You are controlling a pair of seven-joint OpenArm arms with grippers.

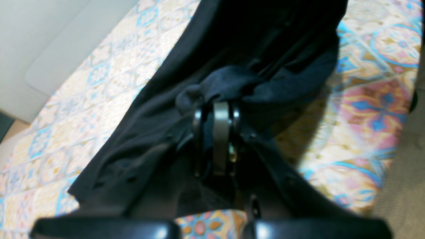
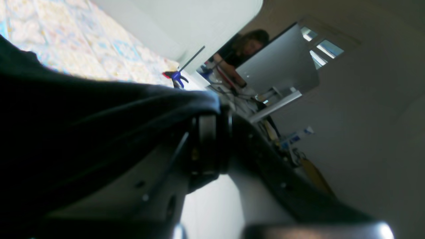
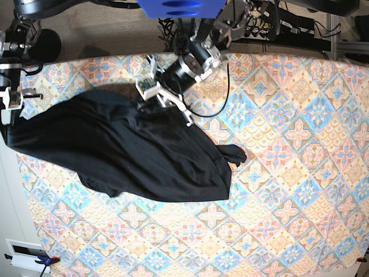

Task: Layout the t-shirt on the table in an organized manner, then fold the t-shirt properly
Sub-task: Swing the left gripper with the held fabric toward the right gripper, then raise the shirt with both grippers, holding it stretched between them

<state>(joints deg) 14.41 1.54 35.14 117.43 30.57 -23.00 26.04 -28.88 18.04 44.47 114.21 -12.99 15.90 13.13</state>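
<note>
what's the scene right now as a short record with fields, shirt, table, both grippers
garment: black t-shirt, spread unevenly, wrinkled, not folded
surface: table with pastel diamond-tile cloth
left gripper: shut on a bunched shirt edge
right gripper: shut on shirt fabric by the table's edge
shirt state: stretched between the two grippers, one sleeve end poking out to the side
stage: laying out, not yet folding

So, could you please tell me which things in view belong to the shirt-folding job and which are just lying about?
Part of the job:
- t-shirt, black, spread unevenly
- table with patterned cloth
- left gripper, shut on the t-shirt
- right gripper, shut on the t-shirt

Just lying about:
- blue clamp at the table edge
- person at a desk in the background
</note>
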